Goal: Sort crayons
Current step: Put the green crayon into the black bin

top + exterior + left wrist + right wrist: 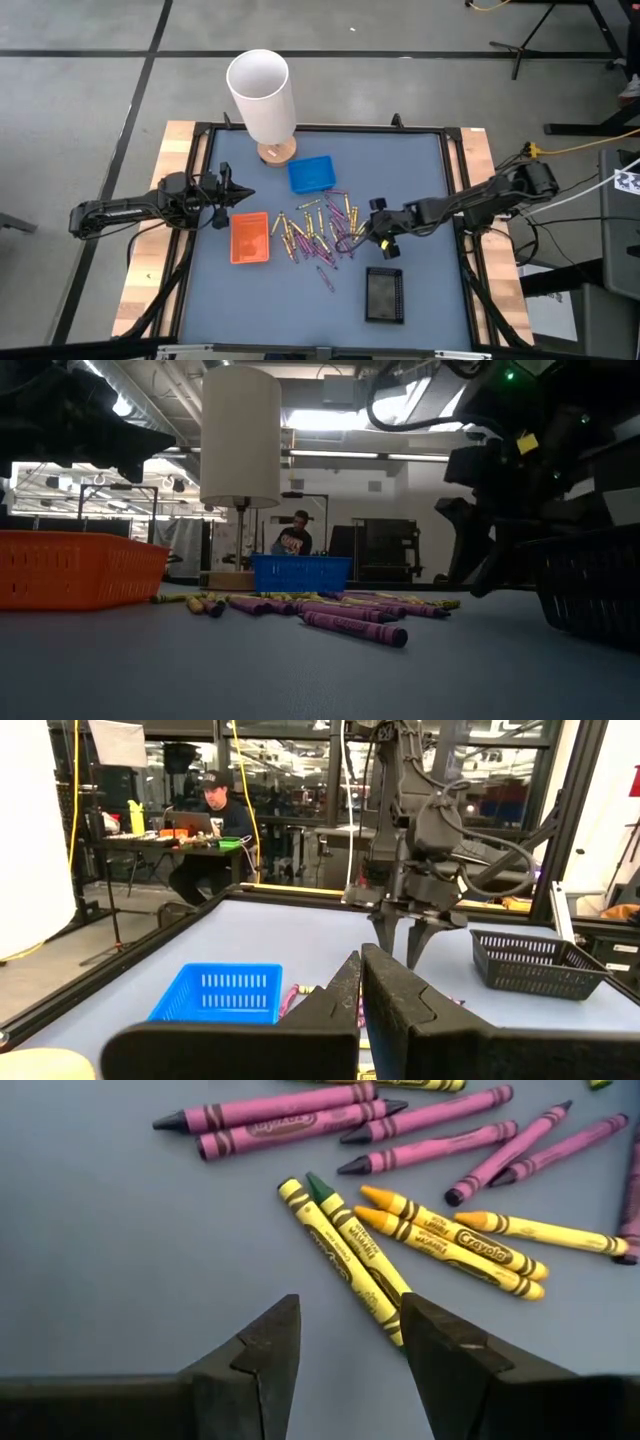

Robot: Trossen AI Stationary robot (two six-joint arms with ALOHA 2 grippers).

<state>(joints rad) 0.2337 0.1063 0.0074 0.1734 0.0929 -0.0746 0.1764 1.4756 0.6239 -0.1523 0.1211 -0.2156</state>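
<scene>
Nearest your right wrist camera, the right gripper (345, 1345) hangs spread over the mat, its fingers just short of a yellow crayon (335, 1255); lower so they straddle that one stick alone, clear of its green-tipped neighbour (355, 1235). Beyond, the crayons (320, 232) lie scattered mid-table between the orange tray (250, 238), blue tray (311, 173) and black tray (384, 294), while the left gripper (222, 196) waits pressed shut by the left edge.
</scene>
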